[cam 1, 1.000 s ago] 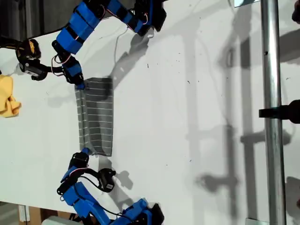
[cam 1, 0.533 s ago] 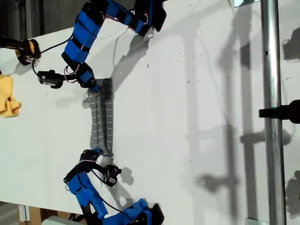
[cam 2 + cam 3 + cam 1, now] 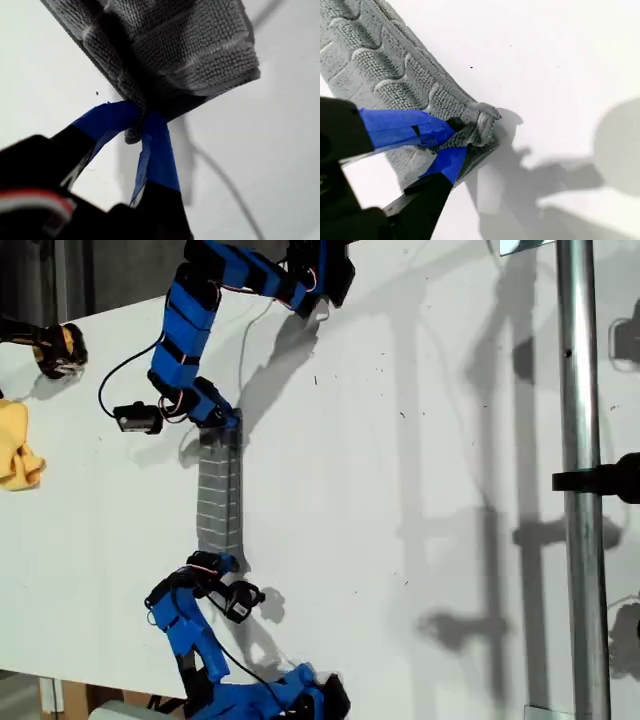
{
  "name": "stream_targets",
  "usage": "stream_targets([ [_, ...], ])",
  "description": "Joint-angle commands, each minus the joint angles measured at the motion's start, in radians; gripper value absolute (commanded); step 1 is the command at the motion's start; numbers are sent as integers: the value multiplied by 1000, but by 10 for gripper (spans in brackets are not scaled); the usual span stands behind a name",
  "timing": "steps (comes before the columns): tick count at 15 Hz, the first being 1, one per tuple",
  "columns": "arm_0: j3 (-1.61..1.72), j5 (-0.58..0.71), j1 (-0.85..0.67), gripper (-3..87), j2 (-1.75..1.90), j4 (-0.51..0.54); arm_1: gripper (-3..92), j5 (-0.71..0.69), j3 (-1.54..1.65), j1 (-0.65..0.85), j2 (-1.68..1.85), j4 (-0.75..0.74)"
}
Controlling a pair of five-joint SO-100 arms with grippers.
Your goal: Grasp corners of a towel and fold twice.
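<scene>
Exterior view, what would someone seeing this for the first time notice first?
Most striking is the grey striped towel, bunched into a narrow strip on the white table and strung between two blue arms. My first gripper and my second gripper are each shut on an end of it. A yellow cloth lies apart at the exterior view's left edge.

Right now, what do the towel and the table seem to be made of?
The towel looks like soft woven terry or microfibre, matte grey: the wrist views show a fine looped pile and raised ribs. The table looks like smooth white laminate or painted board, faintly speckled; which one, I cannot tell.
</scene>
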Motion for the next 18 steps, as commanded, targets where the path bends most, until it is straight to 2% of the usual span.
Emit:
stream_targets([
  [1,-123,-5,2,68,-28,86,-2,8,-31,11,15,41],
  [3,-192,-34,-8,201,-44,153,35,2,-63,29,23,91],
  [5,-209,-32,-14,294,21,193,289,2,-84,41,95,164],
  [6,-204,-26,-12,320,89,212,349,2,-84,44,169,198],
  [10,-150,-61,-14,311,390,279,390,0,-97,110,423,331],
  [13,138,-98,6,297,775,195,373,21,-5,166,650,383],
  [15,431,-153,60,258,1063,120,330,97,176,170,868,364],
  [18,962,-272,210,147,1532,-92,333,241,497,126,1169,304],
])
